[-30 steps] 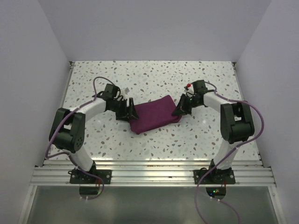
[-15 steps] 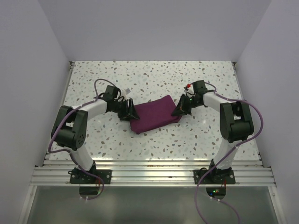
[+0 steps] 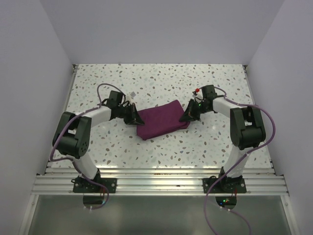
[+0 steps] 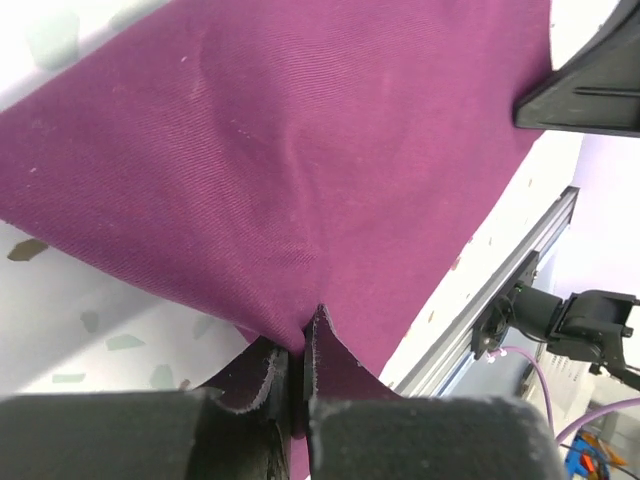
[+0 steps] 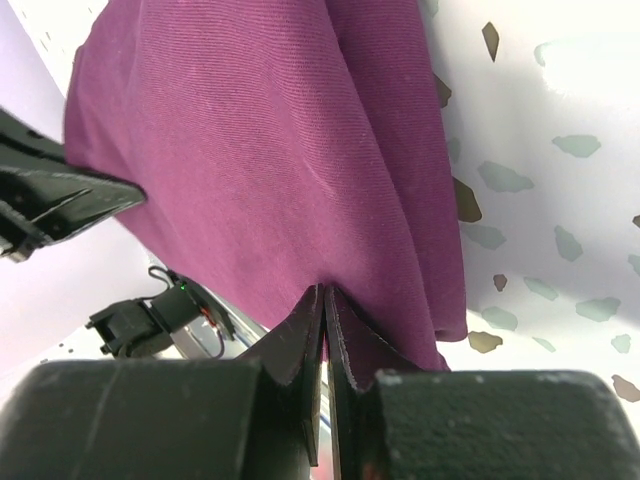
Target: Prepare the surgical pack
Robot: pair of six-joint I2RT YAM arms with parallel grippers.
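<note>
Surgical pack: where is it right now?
In the top view the surgical pack lies midway across the table, a folded purple bundle between the left gripper and right gripper, each pinching one end.

Bright, even, diffuse light; soft shadows.
The top view is sharp, with the table [image 3: 161, 83] evenly lit. The wrist views blow it out to white glare (specks washed pale); the near fingers [image 4: 250, 375] are dark and blurred, while the cloth [image 4: 300, 150] weave is crisp.
</note>
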